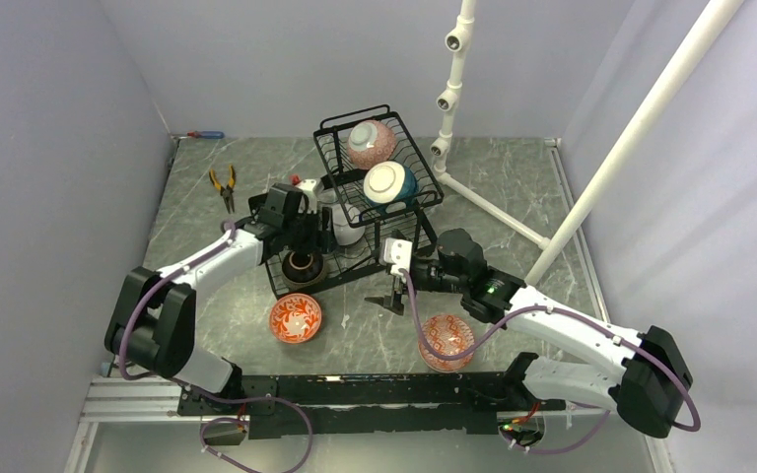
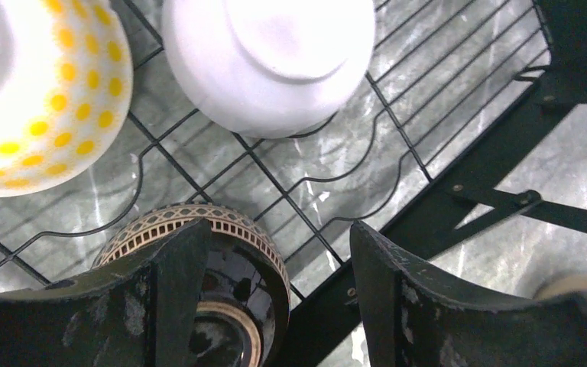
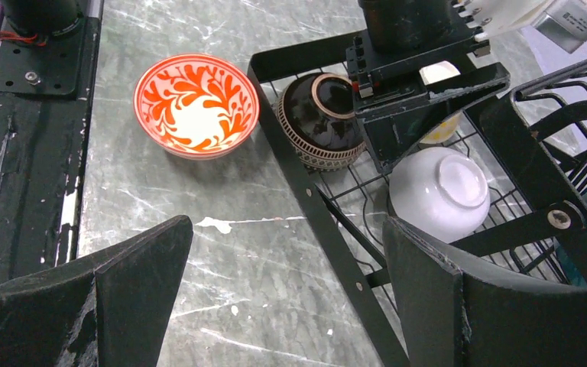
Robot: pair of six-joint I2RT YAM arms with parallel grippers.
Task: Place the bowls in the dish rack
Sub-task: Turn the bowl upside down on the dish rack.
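The black wire dish rack (image 1: pixel 409 225) stands mid-table. Its raised tier holds a pink bowl (image 1: pixel 372 141) and a teal-and-white bowl (image 1: pixel 388 183). In the base a brown bowl (image 2: pixel 233 252) rests upside down near a white bowl (image 2: pixel 267 61) and a yellow-dotted bowl (image 2: pixel 38 92). My left gripper (image 2: pixel 279 229) hangs over the brown bowl, jaws apart, one finger in front of it and a gap at the other. Two red-patterned bowls (image 1: pixel 296 317) (image 1: pixel 446 340) sit on the table. My right gripper (image 3: pixel 287 225) is open over the table beside the rack's front rail (image 3: pixel 329 229).
Orange-handled pliers (image 1: pixel 223 183) lie at the back left. A white pipe stand (image 1: pixel 453 89) rises behind the rack, and a slanted white pipe (image 1: pixel 631 138) crosses the right side. Grey walls close in on both sides.
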